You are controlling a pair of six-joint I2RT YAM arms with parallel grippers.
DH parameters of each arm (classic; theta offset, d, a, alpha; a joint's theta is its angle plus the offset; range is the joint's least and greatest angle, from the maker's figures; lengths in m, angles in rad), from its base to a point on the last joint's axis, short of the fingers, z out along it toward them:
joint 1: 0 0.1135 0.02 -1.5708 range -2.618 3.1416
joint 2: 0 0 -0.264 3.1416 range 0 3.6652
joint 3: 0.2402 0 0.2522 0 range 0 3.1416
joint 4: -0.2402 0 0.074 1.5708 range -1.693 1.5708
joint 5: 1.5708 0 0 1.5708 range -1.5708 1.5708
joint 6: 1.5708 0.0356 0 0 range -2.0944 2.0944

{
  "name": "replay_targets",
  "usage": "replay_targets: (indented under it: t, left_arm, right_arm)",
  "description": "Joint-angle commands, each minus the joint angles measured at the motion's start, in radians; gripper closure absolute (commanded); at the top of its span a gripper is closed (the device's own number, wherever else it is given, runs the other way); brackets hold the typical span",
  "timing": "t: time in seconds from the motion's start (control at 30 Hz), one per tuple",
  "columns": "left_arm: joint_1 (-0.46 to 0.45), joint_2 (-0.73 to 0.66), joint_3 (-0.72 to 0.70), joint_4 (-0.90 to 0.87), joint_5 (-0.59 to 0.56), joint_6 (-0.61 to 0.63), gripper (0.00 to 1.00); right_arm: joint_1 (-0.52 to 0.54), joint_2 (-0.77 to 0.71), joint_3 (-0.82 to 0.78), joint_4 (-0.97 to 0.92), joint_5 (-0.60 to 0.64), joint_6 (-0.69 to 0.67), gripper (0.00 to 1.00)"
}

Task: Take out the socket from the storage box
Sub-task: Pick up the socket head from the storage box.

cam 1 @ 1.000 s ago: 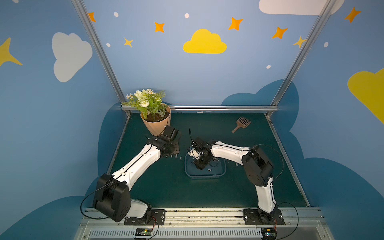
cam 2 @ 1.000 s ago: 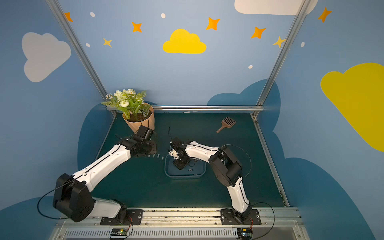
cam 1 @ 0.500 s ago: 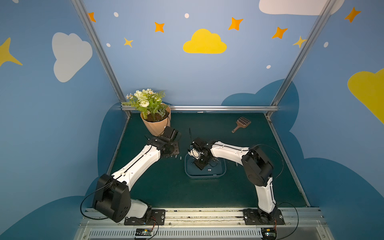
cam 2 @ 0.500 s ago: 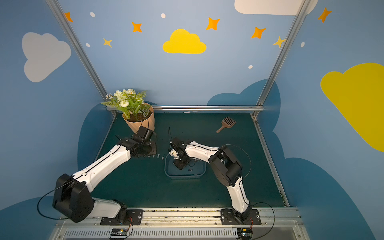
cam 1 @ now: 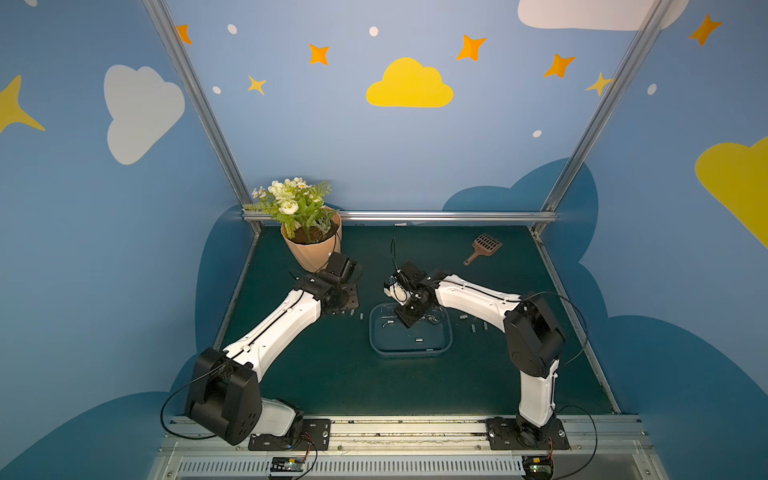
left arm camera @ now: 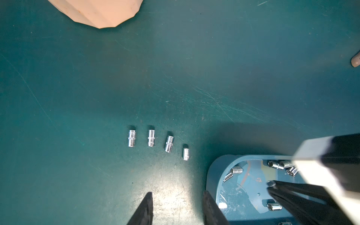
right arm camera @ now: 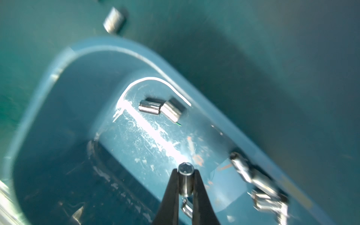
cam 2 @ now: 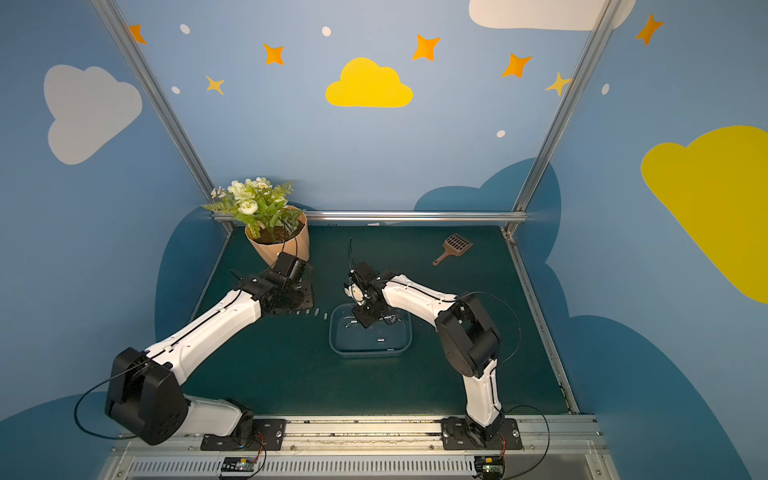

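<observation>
Midway across the green counter [cam 1: 332, 374], the storage box [cam 1: 409, 353] sits between the two arms, and the job looks partly done. One loose socket [cam 1: 418, 340] lies toward the box's near side, a pair [right arm camera: 150, 106] lies together by its far left corner, and a cluster [right arm camera: 259, 181] is bunched along the far wall toward the right, so several are left to fetch. Inside the box, the right jaws are clamped on a socket [right arm camera: 186, 179], its hex opening showing at the tips. As far as I can judge it is lifted just clear of the floor and has not yet crossed the rim. Just left of the box, four sockets [left arm camera: 151, 138] lie in a neat row on the counter, and a few more [cam 1: 473, 327] lie just right of it; I take these as ones already out.

The right arm [cam 1: 478, 297] bends at the elbow and reaches left, wrist tipped down into the far half of the box. The left arm [cam 1: 274, 332] stretches far and rightward, wrist pointing down. The left jaws hang apart and empty over bare counter, just beside the box's left wall and near the row. Farther back stand a flowerpot [cam 1: 311, 253] at the left and a small brown scoop [cam 1: 482, 247] at the right, both well apart from the box.
</observation>
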State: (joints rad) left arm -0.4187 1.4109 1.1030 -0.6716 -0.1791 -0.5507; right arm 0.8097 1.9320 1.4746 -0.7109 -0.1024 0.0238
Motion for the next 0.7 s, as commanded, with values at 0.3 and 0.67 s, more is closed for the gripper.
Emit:
replay_targets:
  t: [0.3, 0.67]
  left_arm:
    - [0.003, 0.007, 0.022, 0.039, 0.105, 0.044, 0.56]
    - [-0.059, 0.061, 0.062, 0.066, 0.119, 0.083, 0.55]
  right_arm:
    - [-0.179, -0.188, -0.054, -0.073, -0.011, 0.045, 0.98]
    - [-0.430, -0.225, -0.158, -0.120, 0.024, 0.045, 0.98]
